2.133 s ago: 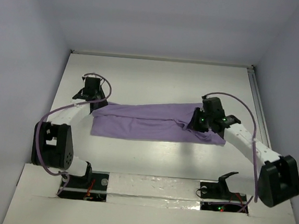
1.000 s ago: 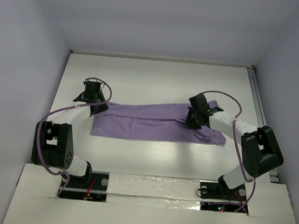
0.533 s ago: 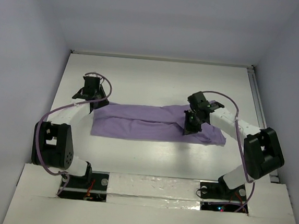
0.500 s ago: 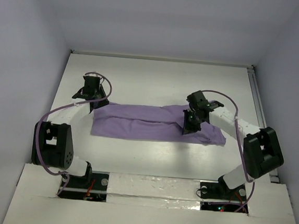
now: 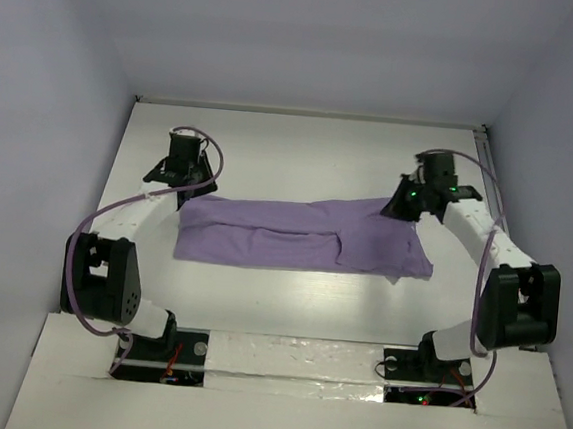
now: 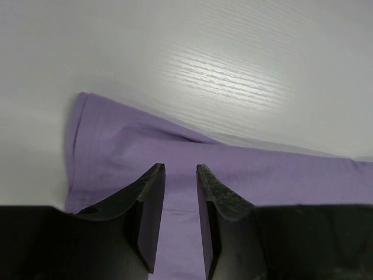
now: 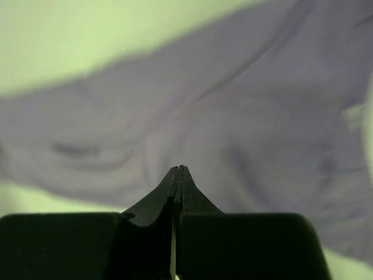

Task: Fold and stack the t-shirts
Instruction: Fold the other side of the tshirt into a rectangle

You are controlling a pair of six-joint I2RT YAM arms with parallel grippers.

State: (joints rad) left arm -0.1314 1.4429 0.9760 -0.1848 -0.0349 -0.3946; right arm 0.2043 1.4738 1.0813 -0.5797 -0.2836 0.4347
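T-shirt (image 5: 299, 238) lying flat across counter (image 5: 303, 146), left tool (image 6: 179, 168) slightly open, empty over its left end, right tool (image 7: 179, 169) shut, empty above right end: reopen right, pinch both far corners, fold evenly nearward.

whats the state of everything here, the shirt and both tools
t-shirt: lying on the table, folded into a long band, a few wrinkles
left tool: partly open over the shirt's far left corner, nothing between its fingers
right tool: shut above the shirt's right end, no cloth seen in it
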